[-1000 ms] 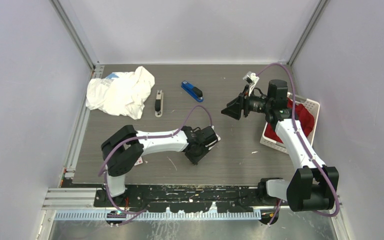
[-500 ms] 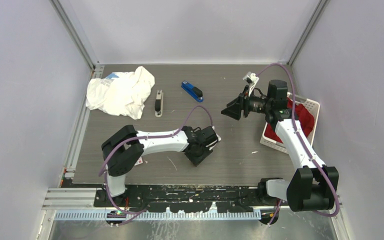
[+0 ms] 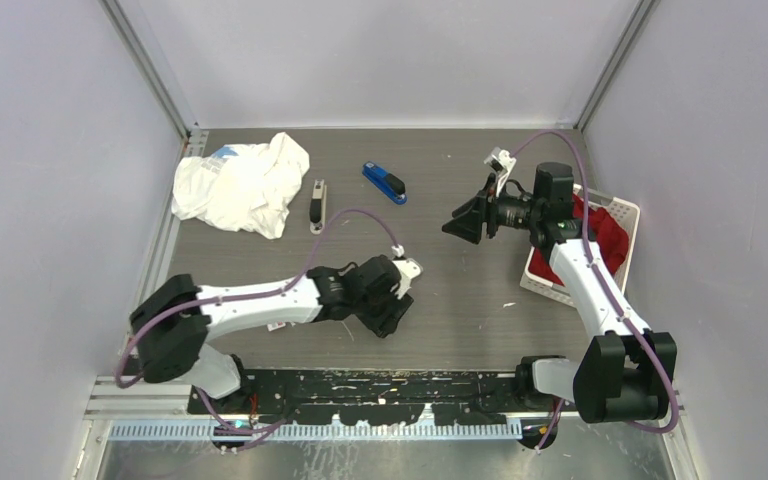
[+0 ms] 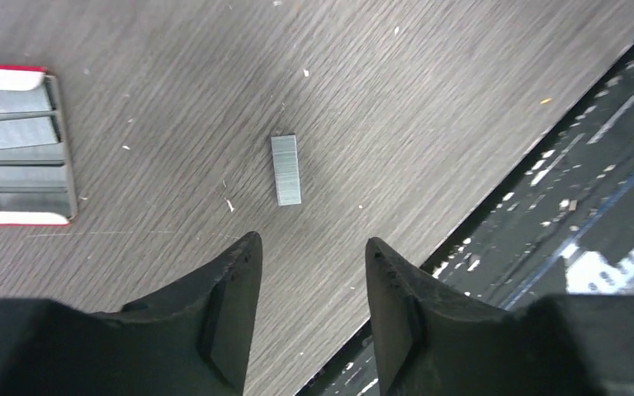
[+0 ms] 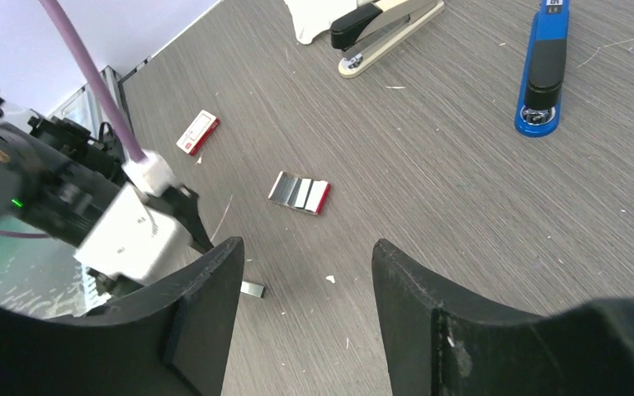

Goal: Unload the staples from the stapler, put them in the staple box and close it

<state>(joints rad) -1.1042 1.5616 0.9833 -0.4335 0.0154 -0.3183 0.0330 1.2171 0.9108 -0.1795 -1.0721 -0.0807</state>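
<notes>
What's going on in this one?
The job is getting staples out of a stapler. A short strip of staples lies loose on the table near its front edge, just ahead of the left gripper, whose jaws are open and touch nothing. An open box of staples sits nearby. The right gripper hangs open and empty above the table. A blue stapler and a beige stapler lie further back, both untouched.
</notes>
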